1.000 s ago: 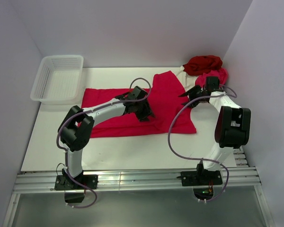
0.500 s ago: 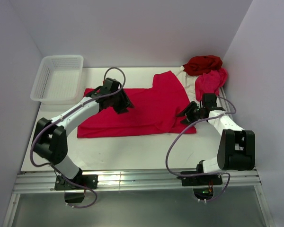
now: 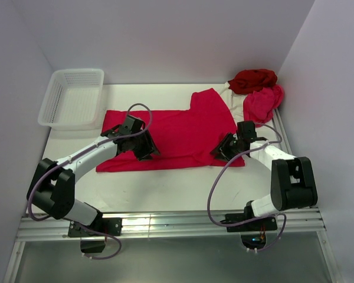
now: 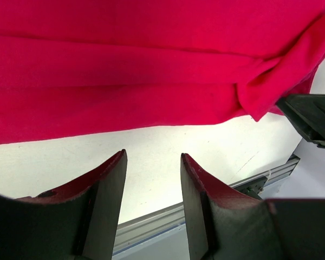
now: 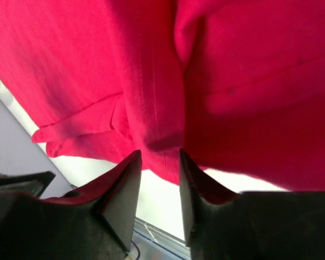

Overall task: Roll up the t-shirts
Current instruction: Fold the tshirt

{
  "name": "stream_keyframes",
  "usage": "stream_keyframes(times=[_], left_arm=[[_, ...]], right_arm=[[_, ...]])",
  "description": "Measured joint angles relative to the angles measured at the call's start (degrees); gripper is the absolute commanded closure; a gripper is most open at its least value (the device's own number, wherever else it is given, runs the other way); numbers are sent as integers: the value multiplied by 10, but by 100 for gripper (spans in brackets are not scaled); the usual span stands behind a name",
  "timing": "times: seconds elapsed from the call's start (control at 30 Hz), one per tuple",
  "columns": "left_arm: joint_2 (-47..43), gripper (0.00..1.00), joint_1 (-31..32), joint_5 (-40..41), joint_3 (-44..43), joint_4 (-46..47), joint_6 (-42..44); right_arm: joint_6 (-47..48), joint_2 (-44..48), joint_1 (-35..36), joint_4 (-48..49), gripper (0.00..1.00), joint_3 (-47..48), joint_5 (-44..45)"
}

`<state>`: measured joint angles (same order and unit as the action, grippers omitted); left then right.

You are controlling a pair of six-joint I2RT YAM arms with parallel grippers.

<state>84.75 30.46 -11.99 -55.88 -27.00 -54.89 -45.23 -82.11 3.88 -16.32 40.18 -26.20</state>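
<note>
Both arms extended low over bright crimson cloth t-shirt on white tabletop; left end effector apart, empty, at near hem; right end effector apart at right corner.

Light's bright and even from overhead, just soft shadows on the table. Bit of glare on the metal rail up front. Wrist views: my fingers look dark, slightly blurry.
</note>
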Motion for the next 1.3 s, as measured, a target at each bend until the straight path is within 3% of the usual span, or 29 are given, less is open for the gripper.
stream_keyframes(times=[0.13, 0.17, 0.3, 0.6, 0.7, 0.73, 0.83, 1.1, 1.3], left_arm=[[-11, 50, 0, 0, 1, 1, 3], [-13, 50, 0, 0, 1, 1, 4], [-15, 50, 0, 0, 0, 0, 9], [-15, 50, 0, 0, 0, -1, 13], [-16, 50, -1, 0, 0, -2, 13], [-16, 50, -1, 0, 0, -3, 13], [-17, 50, -1, 0, 0, -3, 12], [-18, 49, 4, -10, 1, 16, 11], [14, 50, 50, -30, 20, 87, -18]], right_arm=[[-10, -19, 13, 9, 71, 0, 6], [-12, -22, 15, 10, 81, 1, 7], [-22, -30, 23, 14, 98, 7, 6], [-36, -70, 24, 22, 100, 95, -2], [-36, -101, 24, 5, 82, 150, -3], [-33, -109, 26, 2, 69, 165, -1], [-16, -104, 27, -4, 56, 178, 7], [10, 0, 17, 0, 54, 33, 18], [15, 11, 7, 20, 53, -30, 20]])
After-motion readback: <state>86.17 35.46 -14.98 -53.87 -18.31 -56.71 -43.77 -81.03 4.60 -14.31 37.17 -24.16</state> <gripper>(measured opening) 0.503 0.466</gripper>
